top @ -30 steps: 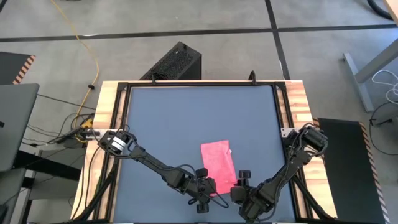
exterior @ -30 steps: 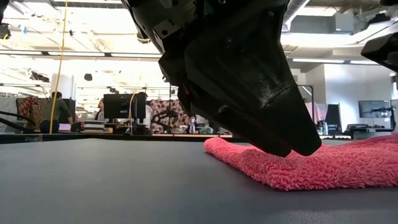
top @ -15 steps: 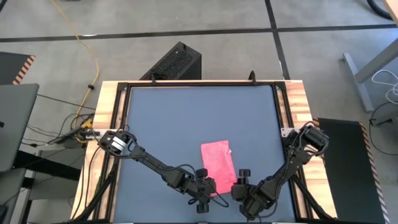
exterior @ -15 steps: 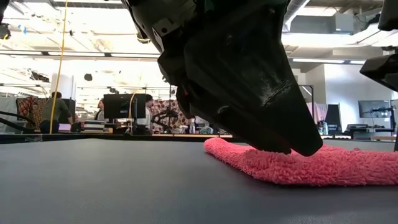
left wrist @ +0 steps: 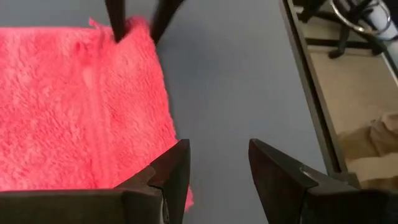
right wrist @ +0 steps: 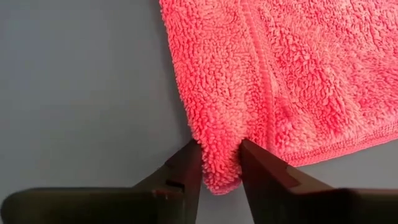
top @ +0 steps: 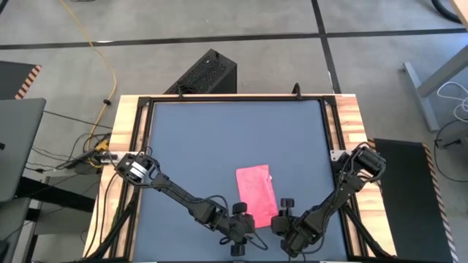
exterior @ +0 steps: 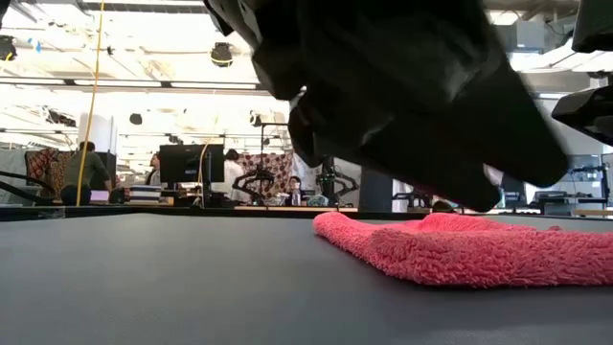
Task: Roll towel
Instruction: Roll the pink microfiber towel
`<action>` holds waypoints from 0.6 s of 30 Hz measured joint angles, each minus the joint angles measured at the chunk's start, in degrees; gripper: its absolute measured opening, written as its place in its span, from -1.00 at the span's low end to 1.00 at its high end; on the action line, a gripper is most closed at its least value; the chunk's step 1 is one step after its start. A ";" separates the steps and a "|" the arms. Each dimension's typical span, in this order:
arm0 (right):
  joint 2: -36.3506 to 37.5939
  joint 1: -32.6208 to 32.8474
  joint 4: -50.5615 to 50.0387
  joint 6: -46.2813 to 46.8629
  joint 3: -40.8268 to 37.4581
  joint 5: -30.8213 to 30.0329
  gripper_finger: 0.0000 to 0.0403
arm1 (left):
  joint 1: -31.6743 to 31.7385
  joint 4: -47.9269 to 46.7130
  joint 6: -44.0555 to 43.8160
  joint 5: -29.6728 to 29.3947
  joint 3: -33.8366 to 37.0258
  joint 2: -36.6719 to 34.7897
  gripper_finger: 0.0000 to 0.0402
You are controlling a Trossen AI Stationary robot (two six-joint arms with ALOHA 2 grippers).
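The pink towel (top: 256, 193) lies flat on the dark grey table (top: 219, 139), near the front edge. My right gripper (right wrist: 221, 155) is at the towel's near right corner and is shut on it. In the left wrist view its two thin fingers (left wrist: 115, 18) stand on that bunched corner. At the towel's near left corner my left gripper (left wrist: 217, 162) is open. One finger is at the towel's edge, the other over bare table. I cannot tell whether it touches the cloth. In the low view the towel (exterior: 479, 249) rests flat. My right gripper pinches the towel's near right corner (right wrist: 221, 174) between its two fingers (right wrist: 186, 165). They slant down from the table's near right. The cloth bulges into a small hump between them. The rest of the towel lies on the table.
Black rails frame the table (top: 131, 124). The near rail (left wrist: 311, 106) runs close beside my left gripper. A black box (top: 208, 73) stands beyond the far edge. Bare tabletop stretches to the far side and left of the towel.
In the low view the towel's right part, raised a second ago, has sunk flat onto the table. My left gripper has tipped a little where it stands.
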State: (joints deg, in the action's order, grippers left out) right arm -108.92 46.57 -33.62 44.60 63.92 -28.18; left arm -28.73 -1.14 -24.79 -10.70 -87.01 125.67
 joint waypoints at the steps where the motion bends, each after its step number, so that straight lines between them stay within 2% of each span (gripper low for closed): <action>1: -0.01 0.04 -0.02 -0.02 -0.02 0.00 -0.38 | -0.04 -0.58 0.08 0.04 -0.20 0.00 -0.24; 6: -0.04 0.08 -0.03 -0.02 -0.04 -0.04 -0.38 | 0.25 -3.85 -0.47 0.94 -0.75 -0.02 -0.23; 11: -0.09 0.08 -0.05 -0.02 -0.04 -0.07 -0.38 | 0.50 -15.02 -3.75 -1.29 -0.74 -0.04 -0.24; 18: -0.11 0.08 -0.12 -0.02 -0.09 -0.09 -0.38 | -0.84 -18.92 2.60 -4.42 -1.59 -0.13 -0.24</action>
State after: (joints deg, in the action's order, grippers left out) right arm -109.03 46.65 -33.74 44.58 63.83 -28.27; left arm -29.57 -20.06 -22.19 -15.12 -88.61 125.54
